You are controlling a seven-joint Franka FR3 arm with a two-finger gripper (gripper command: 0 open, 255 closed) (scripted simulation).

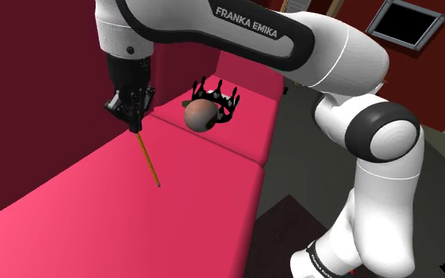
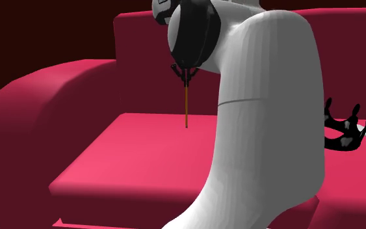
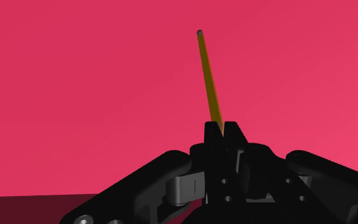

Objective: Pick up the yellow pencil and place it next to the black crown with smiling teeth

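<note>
My black gripper (image 1: 136,125) is shut on one end of a yellow-orange pencil (image 1: 148,162), which hangs down from the fingers above the pink sofa seat. In the second exterior view the pencil (image 2: 186,106) points straight down below the gripper (image 2: 186,83), its tip close to the cushion. The wrist view has the pencil (image 3: 208,79) sticking out from between the closed fingers (image 3: 222,130). The black crown (image 1: 219,99) sits farther back on the seat, beyond the gripper, with a brown round object (image 1: 200,115) in front of it. The crown (image 2: 345,127) is also at the second exterior view's right.
The pink sofa seat (image 1: 110,213) stretches toward the shoulder view's lower left, with a seam between cushions near the pencil. A dark red backrest (image 1: 23,95) rises along the left. The sofa's front edge (image 1: 260,166) drops to a dark floor by my stand.
</note>
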